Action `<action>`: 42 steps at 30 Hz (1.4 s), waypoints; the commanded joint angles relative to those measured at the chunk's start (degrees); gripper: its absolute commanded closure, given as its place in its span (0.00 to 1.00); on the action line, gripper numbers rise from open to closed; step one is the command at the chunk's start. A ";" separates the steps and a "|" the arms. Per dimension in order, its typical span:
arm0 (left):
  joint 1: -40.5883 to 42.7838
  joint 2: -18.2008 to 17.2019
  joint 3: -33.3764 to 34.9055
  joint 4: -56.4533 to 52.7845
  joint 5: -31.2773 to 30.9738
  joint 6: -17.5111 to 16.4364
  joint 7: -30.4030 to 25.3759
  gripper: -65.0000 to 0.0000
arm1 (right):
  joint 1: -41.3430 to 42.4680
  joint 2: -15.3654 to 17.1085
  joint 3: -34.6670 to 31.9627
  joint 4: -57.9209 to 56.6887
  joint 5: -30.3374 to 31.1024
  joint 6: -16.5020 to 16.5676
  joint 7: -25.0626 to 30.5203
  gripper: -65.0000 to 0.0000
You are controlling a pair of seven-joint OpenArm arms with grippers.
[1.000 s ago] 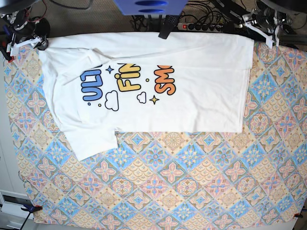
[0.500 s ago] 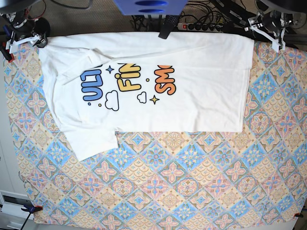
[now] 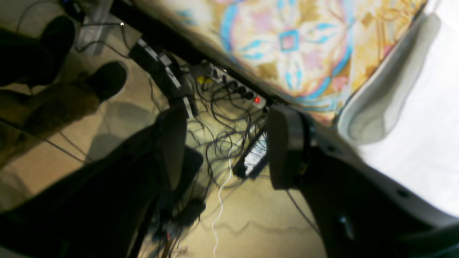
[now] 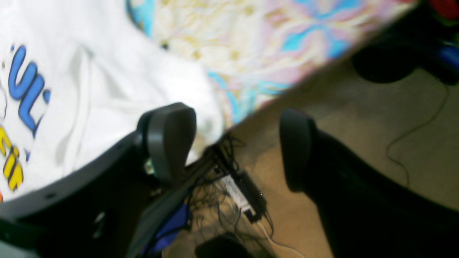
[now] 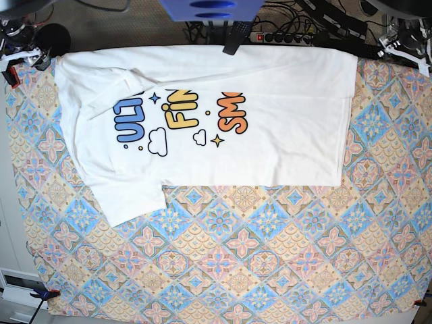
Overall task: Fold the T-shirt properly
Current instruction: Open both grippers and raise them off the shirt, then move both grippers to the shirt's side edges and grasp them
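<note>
Both wrist views were blurred. The T-shirt (image 5: 202, 115) lettering was cut short at the fold. In the base view, both grippers sat at the frame corners, too small to read.

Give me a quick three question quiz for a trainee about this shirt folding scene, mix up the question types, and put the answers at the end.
1. True or false: the left gripper is clamped on the T-shirt.
2. Multiple choice: in the base view, where does the one spread-out sleeve lie? A) at the near left, on the patterned tablecloth; B) at the far right corner; C) under the orange lettering.
3. Fill in: in the right wrist view, the right gripper hangs open past the table edge, above the ____.

Key
1. False: its jaws are apart with nothing between them.
2. A.
3. Floor, with cables on it.
</note>
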 commanded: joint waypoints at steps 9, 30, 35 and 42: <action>-9.34 -1.03 -1.29 11.65 0.20 0.04 -0.54 0.46 | 0.05 1.47 0.38 9.12 0.86 0.21 0.90 0.40; -50.22 0.46 17.96 -15.17 6.44 0.04 6.32 0.46 | 14.82 2.53 -21.86 16.77 -16.02 0.39 0.90 0.40; -52.59 0.46 25.61 -23.43 6.44 0.04 -2.21 0.46 | 16.93 2.53 -25.64 16.07 -21.91 0.39 0.90 0.40; -53.03 0.73 32.03 -30.90 6.36 0.13 -9.86 0.46 | 16.93 2.53 -26.70 15.98 -23.23 0.39 0.99 0.40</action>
